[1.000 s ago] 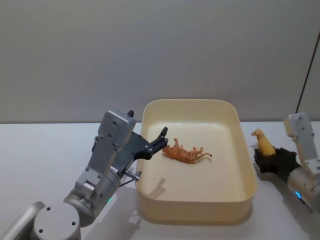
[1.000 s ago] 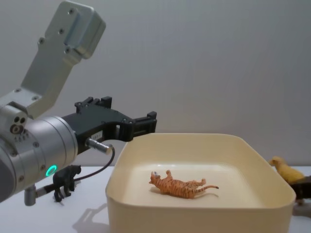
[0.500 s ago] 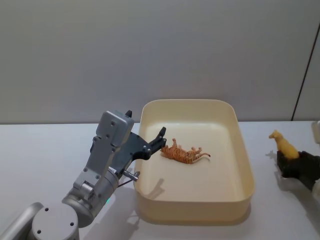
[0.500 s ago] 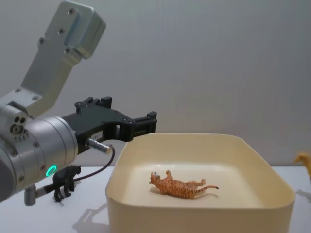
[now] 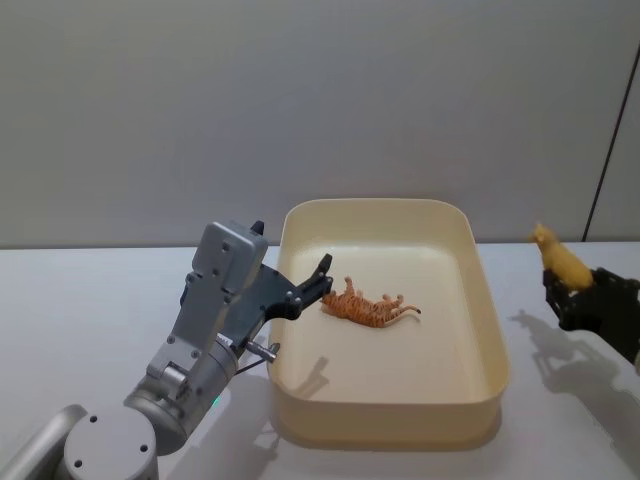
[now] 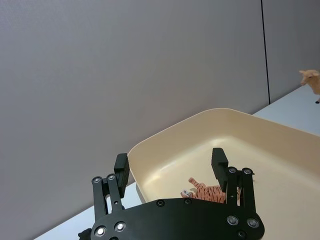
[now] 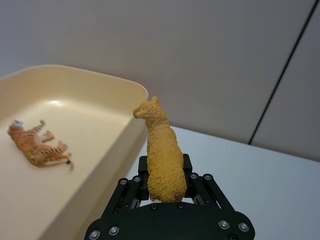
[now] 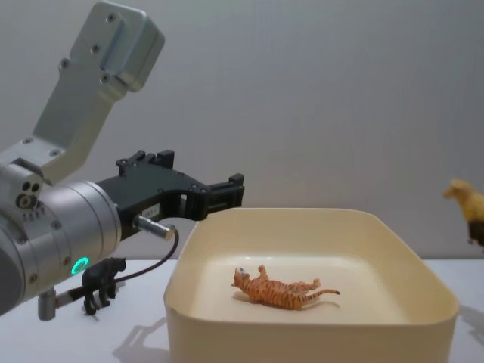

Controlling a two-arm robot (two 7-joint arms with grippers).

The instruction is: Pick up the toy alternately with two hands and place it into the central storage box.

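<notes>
The central storage box is a cream tub in mid-table, with an orange striped tiger toy lying on its side inside. My left gripper hovers open just over the box's left rim, nothing between its fingers; the tiger lies beyond them. To the right of the box, my right gripper is shut on a yellow woolly llama toy, held upright in the air above the table. The chest view shows the llama higher than the box rim.
A small black toy animal stands on the white table left of the box, behind my left arm. A grey wall closes the back. Bare table lies on both sides of the box.
My right gripper has lifted the yellow llama off the table and raised it, staying to the right of the box. The left arm and the tiger have not moved.
</notes>
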